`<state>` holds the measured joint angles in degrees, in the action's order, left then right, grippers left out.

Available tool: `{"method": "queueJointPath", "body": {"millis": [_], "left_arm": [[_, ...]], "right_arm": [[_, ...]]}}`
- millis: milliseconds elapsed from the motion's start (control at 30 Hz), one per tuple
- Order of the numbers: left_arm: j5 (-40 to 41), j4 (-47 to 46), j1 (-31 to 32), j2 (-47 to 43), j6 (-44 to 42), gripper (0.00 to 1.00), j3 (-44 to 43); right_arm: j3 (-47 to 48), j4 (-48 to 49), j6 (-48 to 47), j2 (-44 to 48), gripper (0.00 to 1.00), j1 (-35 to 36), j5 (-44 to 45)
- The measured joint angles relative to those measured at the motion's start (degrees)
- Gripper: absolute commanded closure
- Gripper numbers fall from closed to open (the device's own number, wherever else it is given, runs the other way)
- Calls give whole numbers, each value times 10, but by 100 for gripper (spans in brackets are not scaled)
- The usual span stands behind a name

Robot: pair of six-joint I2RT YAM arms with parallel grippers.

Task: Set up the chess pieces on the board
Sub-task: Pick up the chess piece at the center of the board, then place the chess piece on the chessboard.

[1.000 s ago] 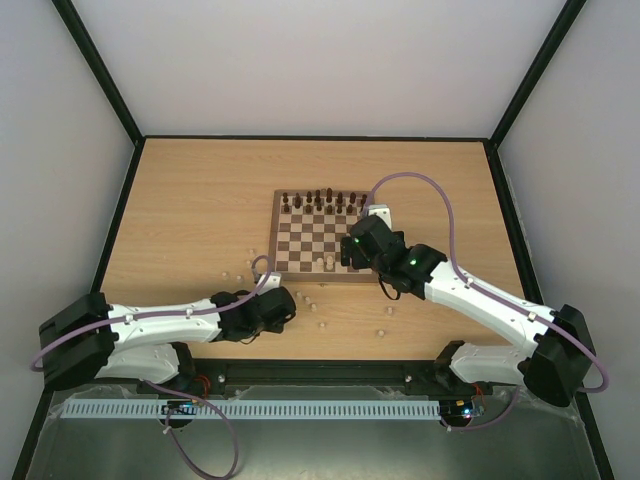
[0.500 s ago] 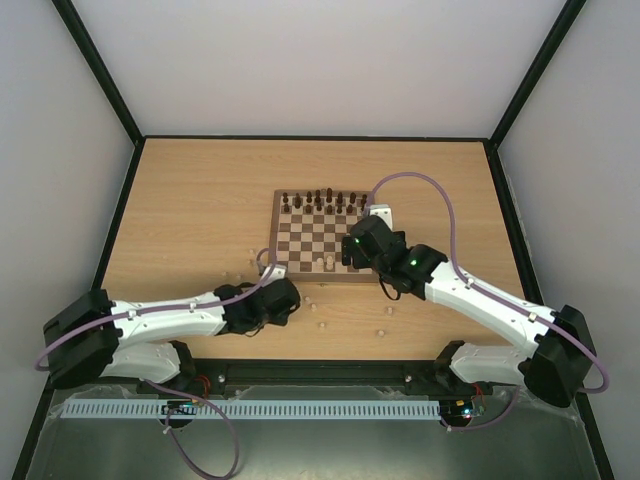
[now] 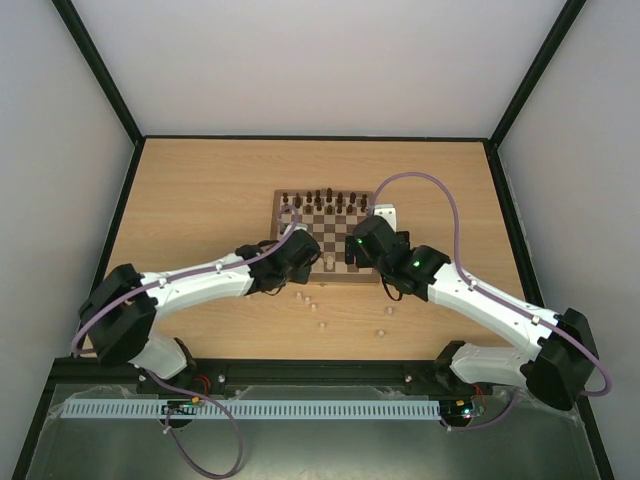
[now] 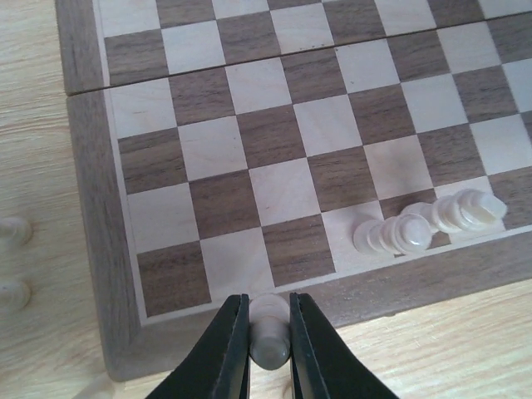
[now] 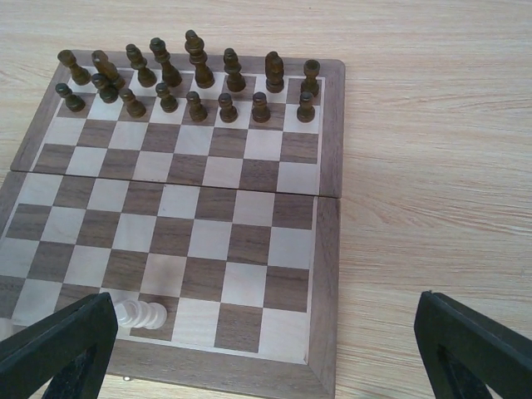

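Note:
The board [image 3: 320, 240] lies mid-table, with dark pieces [image 5: 191, 79] filling its two far rows. My left gripper [image 4: 268, 301] is shut on a pale chess piece [image 4: 270, 337] and hangs over the board's near border by the left corner. Two pale pieces [image 4: 395, 234] stand side by side on the near row. My right gripper [image 5: 266, 357] is open and empty above the board's near right corner, its fingers [image 5: 58, 349] spread wide. In the top view the left gripper [image 3: 305, 258] and right gripper [image 3: 352, 250] flank the near edge.
Several loose pale pieces [image 3: 316, 309] are scattered on the wooden table in front of the board, and two more [image 3: 380, 331] lie further right. Two pale pieces [image 4: 12, 231] sit on the table left of the board. Black frame rails edge the table.
My left gripper closed on a pale piece on the table in front of the board, then carried it forward to the board's near left border. The right arm barely moved.

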<state>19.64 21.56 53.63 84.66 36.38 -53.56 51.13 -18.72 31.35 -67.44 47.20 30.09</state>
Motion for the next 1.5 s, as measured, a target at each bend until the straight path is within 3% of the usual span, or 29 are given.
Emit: {"method": "queueJointPath", "body": {"millis": [333,933,1500], "left_arm": [[-16,-14,-9,76,-27,92,-25],[-34,-44,-25,106,-41,91,-38],[-44,-50,-26,116,-45,78,-46]], "right_arm": [[0,0,0,0,1,-1,2],[0,0,0,0,1,-3,2],[0,0,0,-3,1,-3,2]]}}
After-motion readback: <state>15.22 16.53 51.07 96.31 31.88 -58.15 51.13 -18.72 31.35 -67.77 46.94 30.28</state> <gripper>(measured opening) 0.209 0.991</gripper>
